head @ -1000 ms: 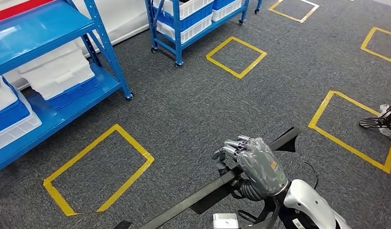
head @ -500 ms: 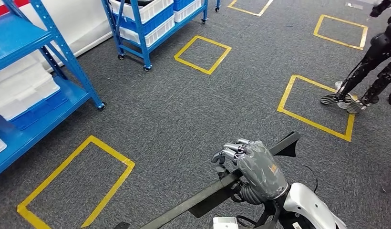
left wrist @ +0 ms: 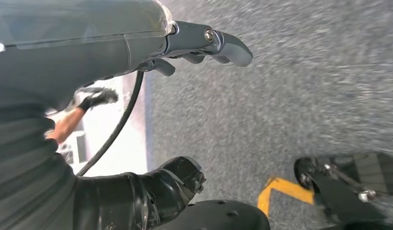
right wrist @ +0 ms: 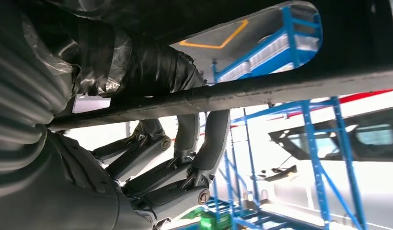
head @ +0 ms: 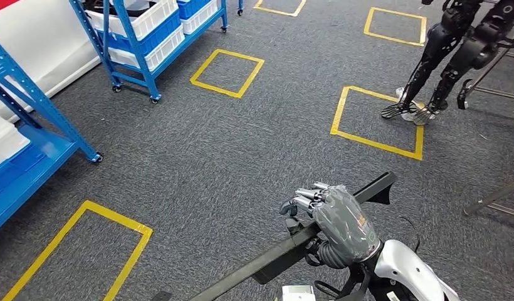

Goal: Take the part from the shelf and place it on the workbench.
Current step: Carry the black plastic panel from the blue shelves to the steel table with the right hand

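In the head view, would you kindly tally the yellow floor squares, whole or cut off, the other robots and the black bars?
Yellow floor squares: 5
Other robot: 1
Black bar, held by the right hand: 1
Total: 7

Grey carpet floor (head: 242, 157) marked with yellow tape squares: one at near left (head: 73, 251), one farther off at centre (head: 227, 73), one to the right (head: 377, 122), two more at the far edge (head: 395, 25). Blue wheeled rack (head: 148, 37) at far left-centre, loaded with white bins (head: 138, 22) over blue ones. White wall panel (head: 35, 53) behind it. Second humanoid robot (head: 455, 50), black-bodied, stands at far right; its feet (head: 408, 111) rest on the far edge of the right-hand tape square. Thin metal stand leg (head: 493, 200) at the right edge. Left wrist view: a person's bare lower leg and dark shoe, blurred, against a pale surface.
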Tool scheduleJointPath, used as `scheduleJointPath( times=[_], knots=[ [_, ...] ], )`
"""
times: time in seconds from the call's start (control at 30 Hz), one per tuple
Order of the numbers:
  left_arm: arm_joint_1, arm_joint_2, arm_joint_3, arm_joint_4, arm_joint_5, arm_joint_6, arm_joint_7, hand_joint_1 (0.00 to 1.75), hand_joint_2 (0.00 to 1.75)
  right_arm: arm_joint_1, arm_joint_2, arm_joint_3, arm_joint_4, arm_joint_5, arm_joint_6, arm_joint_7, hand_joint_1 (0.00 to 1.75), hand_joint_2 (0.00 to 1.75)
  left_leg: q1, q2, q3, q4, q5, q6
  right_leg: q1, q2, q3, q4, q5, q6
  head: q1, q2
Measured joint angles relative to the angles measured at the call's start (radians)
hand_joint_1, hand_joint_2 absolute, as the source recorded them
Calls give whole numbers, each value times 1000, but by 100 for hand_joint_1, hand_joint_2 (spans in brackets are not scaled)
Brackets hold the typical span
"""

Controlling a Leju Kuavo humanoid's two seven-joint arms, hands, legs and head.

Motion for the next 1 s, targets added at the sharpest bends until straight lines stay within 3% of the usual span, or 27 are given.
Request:
scheduleJointPath(
  times=[0.03, 0.1, 0.13, 0.2, 0.27, 0.33, 0.37, 0.4, 0.43, 0.5, 0.53, 0.6, 0.63, 0.7, 0.77, 0.83, 0.87, 0.9, 0.93, 1.0],
  knots=[
    [0, 0, 0, 0, 0, 0, 0, 0, 175, 0, 0, 0, 0, 0, 0, 0, 175, 175, -2, -14, 7, -20, 2, 1, -2, 12, -5, 1, 3, 7, 0, 0],
    [0, -1, 0, 0, 0, 0, 0, 0, 175, 1, 0, 0, 0, 0, 0, 0, 175, 175, -3, 7, 10, -29, 7, 6, -6, 36, -12, -5, 12, 24, 0, 0],
    [-1, -2, 1, 0, 0, 0, 0, 0, 175, 2, -1, 0, 0, 0, 0, 0, 175, 175, -1, 20, 13, -35, 13, 12, -6, 31, -16, -3, 11, 30, 1, 0],
    [-1, -3, 2, 0, 0, 0, 0, 0, 175, 1, -2, 0, 0, 0, 0, 0, 175, 175, 3, 51, 15, -47, 23, 23, -3, -22, -43, 51, -24, 36, 4, 0],
    [0, -3, 2, 0, 0, 1, 0, 0, 175, 0, -2, 0, 0, 0, 0, 0, 175, 175, -2, 79, 13, -49, 26, 27, -2, -82, -97, 170, -91, 41, 7, 0],
    [2, -3, 3, 0, 0, 1, 1, 0, 175, 1, -2, 0, 0, 0, 1, 0, 175, 175, -6, 107, 9, -48, 25, 27, -3, -99, -130, 252, -120, 44, 7, 0],
    [1, -3, 3, 0, 0, 1, 1, 0, 175, 1, -2, 0, 0, 0, 1, 0, 175, 175, -7, 121, 9, -48, 23, 26, -3, -103, -121, 243, -108, 44, 8, 0],
    [1, -3, 4, 0, 0, 1, 2, 0, 175, 1, -2, 0, 0, -1, 1, 0, 175, 175, -7, 134, 11, -48, 22, 25, -2, -110, -91, 197, -82, 42, 8, 0],
    [0, -3, 4, 0, 0, 1, 2, 0, 175, 0, -2, 0, 0, -1, 1, 0, 175, 175, -8, 146, 14, -48, 19, 23, 1, -127, -47, 125, -53, 36, 8, 0],
    [-1, -5, 4, 0, -1, 2, 2, 0, 175, -3, -2, 0, 0, -2, 1, 1, 175, 175, -13, 166, 19, -47, 14, 17, 13, -167, 20, 10, -23, 21, 7, 0],
    [-2, -5, 4, 0, -1, 2, 2, 0, 175, -5, -3, 0, 0, -3, 1, 1, 175, 175, -14, 175, 21, -47, 12, 12, 19, -177, 32, -16, -21, 13, 7, 0],
    [-3, -7, 5, 0, 0, 3, 2, 0, 175, -5, -4, 0, 0, -3, 1, 1, 175, 175, -16, 195, 27, -49, 7, 3, 23, -160, 31, -22, -22, 4, 7, 0],
    [-3, -7, 5, 0, 0, 3, 2, 0, 175, -5, -5, 0, 0, -4, 1, 2, 175, 175, -16, 192, 29, -47, 3, -2, 19, -149, 34, -26, -20, 0, 7, 0],
    [-3, -8, 5, 0, 1, 6, 4, 0, 175, -7, -7, 1, -2, -6, 2, 2, 175, 175, -13, 146, 12, 2, -31, -11, 10, -126, 40, -38, -14, -10, 7, 0],
    [-2, -8, 5, 0, 2, 7, 5, 0, 175, -10, -7, 1, -3, -8, 2, 3, 175, 175, -8, 95, -44, 120, -91, -16, 5, -104, 42, -41, -11, -16, 6, 0],
    [0, -7, 6, 0, 4, 8, 7, 0, 175, -10, -7, 3, -3, -9, 2, 3, 175, 175, -7, 86, -100, 218, -118, -19, 5, -78, 40, -37, -12, -17, 6, 0],
    [1, -6, 6, 0, 4, 8, 8, 0, 175, -9, -7, 4, -3, -9, 2, 3, 175, 175, -7, 85, -107, 223, -104, -20, 4, -64, 40, -34, -14, -16, 6, 0],
    [1, -6, 7, 0, 5, 8, 8, 0, 175, -9, -7, 4, -3, -9, 2, 3, 175, 175, -5, 83, -96, 188, -71, -21, 3, -50, 39, -29, -16, -14, 6, 0],
    [1, -6, 7, 0, 5, 8, 8, 0, 175, -9, -7, 5, -3, -9, 2, 3, 175, 175, -3, 72, -71, 125, -31, -22, 1, -36, 39, -23, -19, -10, 6, 0],
    [0, -7, 7, 0, 5, 8, 8, 0, 175, -10, -7, 5, -3, -9, 2, 3, 175, 175, 2, 29, -24, 15, 12, -21, 0, -13, 33, -9, -26, 1, 6, 0]
  ],
)
